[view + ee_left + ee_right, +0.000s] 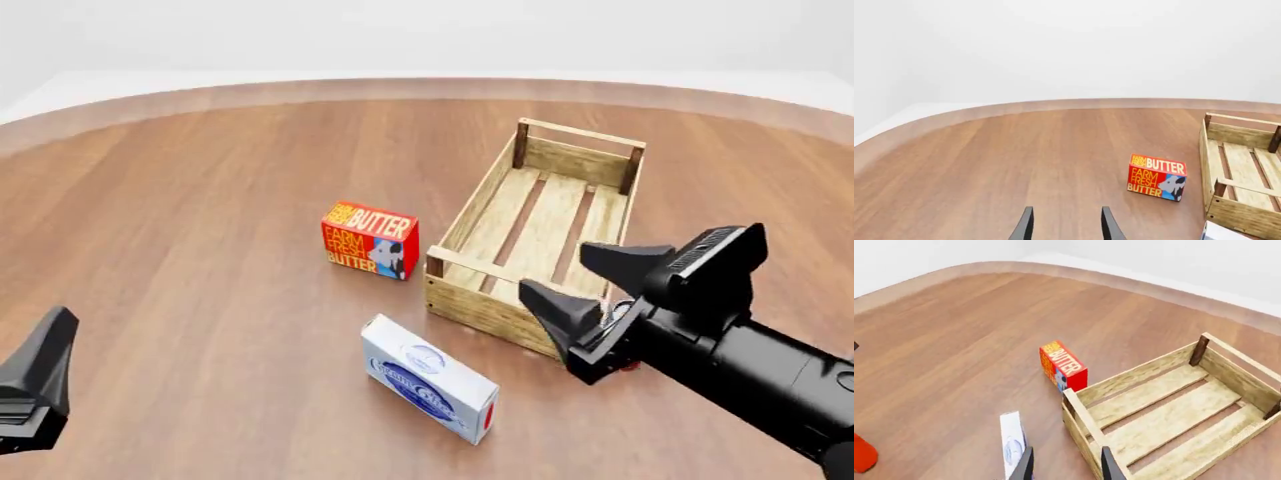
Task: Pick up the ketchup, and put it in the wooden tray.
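Wooden tray (541, 235) with its long axis running away from the arms, leaning slightly right. Right gripper (591, 280), jaws apart, hangs over the tray's near end. Ketchup (863, 454): only a red edge shows; its direction cannot be told. Left gripper (1066, 224) jaws apart, holding nothing.

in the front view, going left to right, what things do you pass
left tool → butter box → white and blue box → wooden tray → right tool
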Tool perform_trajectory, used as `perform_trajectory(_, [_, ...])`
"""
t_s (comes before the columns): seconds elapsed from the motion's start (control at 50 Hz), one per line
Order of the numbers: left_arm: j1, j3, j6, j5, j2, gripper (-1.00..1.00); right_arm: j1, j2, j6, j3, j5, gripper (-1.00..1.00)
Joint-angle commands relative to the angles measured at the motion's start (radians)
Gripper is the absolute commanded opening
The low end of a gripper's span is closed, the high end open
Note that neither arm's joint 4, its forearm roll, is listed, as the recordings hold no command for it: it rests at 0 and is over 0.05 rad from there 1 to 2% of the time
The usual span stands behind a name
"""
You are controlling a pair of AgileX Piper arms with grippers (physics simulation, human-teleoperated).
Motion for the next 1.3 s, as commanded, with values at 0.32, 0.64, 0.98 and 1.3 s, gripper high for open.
perform_trajectory(0.32, [0.0, 0.0, 0.0, 0.0, 0.0, 1.0, 0.373, 0.377, 0.038, -0.186, -0.115, 1.0])
perform_trajectory(0.64, [0.0, 0.0, 0.0, 0.0, 0.0, 1.0, 0.535, 0.547, 0.019, -0.356, -0.086, 1.0])
perform_trajectory(0.98, [0.0, 0.0, 0.0, 0.0, 0.0, 1.0, 0.666, 0.729, 0.021, -0.502, -0.084, 1.0])
perform_trajectory(1.3, [0.0, 0.0, 0.0, 0.0, 0.0, 1.0, 0.717, 0.817, 0.001, -0.612, -0.048, 1.0])
